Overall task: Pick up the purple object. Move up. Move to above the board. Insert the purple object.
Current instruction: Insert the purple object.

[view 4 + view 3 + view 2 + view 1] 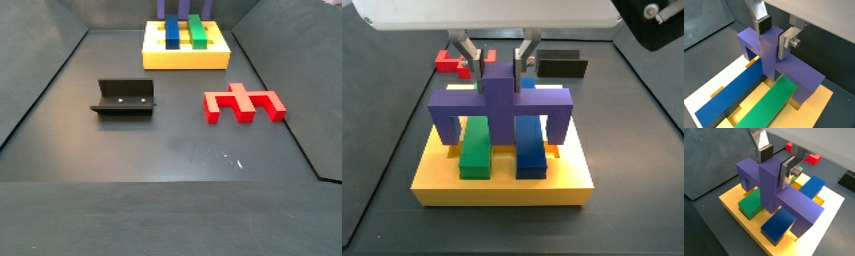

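The purple object (784,198) is held upright just above the yellow board (732,203). Its crossbar spans the green bar (751,205) and the blue bar (777,225), and its stem goes down between them. In a side view its end legs (442,128) hang just above the board's top (502,185). My gripper (776,160) is directly above the board, with its two silver fingers on either side of the stem's top, shut on it. This also shows in a wrist view (774,32) and a side view (500,68). The far side view shows the legs and lower stem of the purple object (163,8).
A red notched block (243,103) lies on the dark floor to one side of the board, also seen in a side view (449,60). The dark fixture (124,97) stands on the floor apart from it. Grey walls bound the floor.
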